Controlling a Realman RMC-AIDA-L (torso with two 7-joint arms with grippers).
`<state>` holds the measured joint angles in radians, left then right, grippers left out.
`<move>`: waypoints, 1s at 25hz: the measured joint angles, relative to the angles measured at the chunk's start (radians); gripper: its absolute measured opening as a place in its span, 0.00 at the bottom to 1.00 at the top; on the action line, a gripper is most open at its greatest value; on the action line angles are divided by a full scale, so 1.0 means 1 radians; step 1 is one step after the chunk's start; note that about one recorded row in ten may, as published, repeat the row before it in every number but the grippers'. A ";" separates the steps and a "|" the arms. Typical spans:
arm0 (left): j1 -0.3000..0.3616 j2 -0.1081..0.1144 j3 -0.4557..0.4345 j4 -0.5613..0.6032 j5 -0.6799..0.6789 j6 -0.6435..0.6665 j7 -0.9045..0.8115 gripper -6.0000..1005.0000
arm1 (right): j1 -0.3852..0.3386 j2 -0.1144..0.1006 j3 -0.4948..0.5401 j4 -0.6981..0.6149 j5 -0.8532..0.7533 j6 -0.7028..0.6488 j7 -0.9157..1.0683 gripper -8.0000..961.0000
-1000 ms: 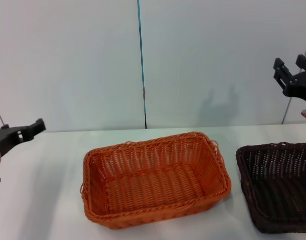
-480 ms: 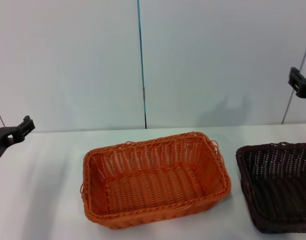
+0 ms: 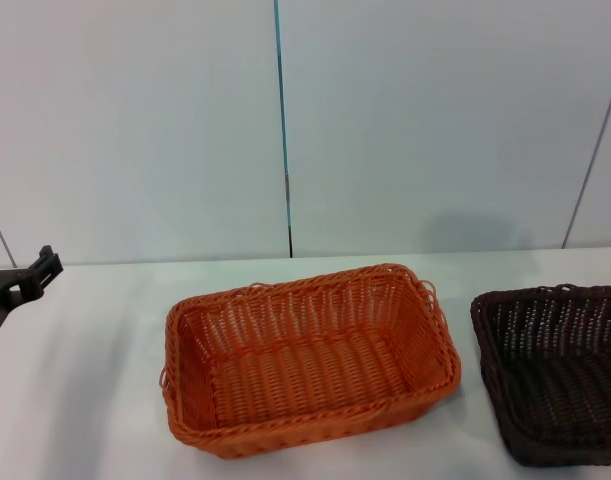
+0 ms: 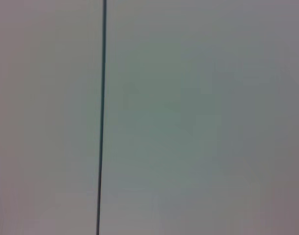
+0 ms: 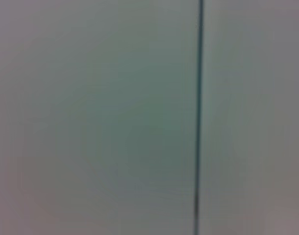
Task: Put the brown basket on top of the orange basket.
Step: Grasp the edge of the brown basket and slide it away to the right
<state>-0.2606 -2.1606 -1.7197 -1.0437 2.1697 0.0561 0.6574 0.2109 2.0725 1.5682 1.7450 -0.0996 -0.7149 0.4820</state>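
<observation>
Sitting in the middle of the white table (image 3: 85, 400), the orange basket (image 3: 305, 360) is empty. The brown basket (image 3: 555, 370) sits apart at lower right. The left gripper (image 3: 35, 275) peeks in at the left edge; its fingers cannot be judged.

The orange basket (image 3: 307, 360) is bright orange, with a woven wicker pattern and a braided rim. The brown basket (image 3: 555, 372) is very dark brown, almost black, with the same woven pattern. The table (image 3: 95, 400) is white. The wall (image 3: 435, 120) is pale grey-white with a thin dark seam (image 3: 283, 130). The left gripper (image 3: 30, 278) is black
</observation>
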 joint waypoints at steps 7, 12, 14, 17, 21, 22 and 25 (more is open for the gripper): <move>0.010 0.001 -0.001 0.002 0.004 -0.002 -0.004 0.93 | 0.039 0.001 0.118 -0.010 0.152 -0.178 -0.188 0.52; 0.015 0.001 -0.002 0.002 0.004 -0.005 -0.002 0.93 | 0.050 0.002 0.151 -0.049 0.174 -0.231 -0.231 0.52; 0.017 0.001 -0.002 0.002 0.005 -0.005 0.000 0.93 | 0.063 0.002 0.167 -0.070 0.174 -0.259 -0.240 0.52; 0.017 0.001 -0.003 0.004 0.005 -0.006 0.000 0.93 | 0.085 0.001 0.192 -0.102 0.168 -0.308 -0.256 0.52; 0.015 0.003 -0.005 0.011 0.006 -0.006 0.001 0.93 | 0.113 0.001 0.252 -0.130 0.163 -0.376 -0.278 0.52; 0.014 0.004 -0.005 0.012 0.006 -0.006 0.002 0.93 | 0.120 0.001 0.275 -0.133 0.163 -0.398 -0.287 0.52; 0.011 0.004 -0.005 0.016 0.006 -0.008 0.003 0.93 | 0.138 0.000 0.360 -0.134 0.161 -0.460 -0.320 0.52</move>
<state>-0.2499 -2.1568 -1.7243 -1.0276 2.1760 0.0484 0.6607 0.3493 2.0729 1.9281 1.6106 0.0619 -1.1744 0.1625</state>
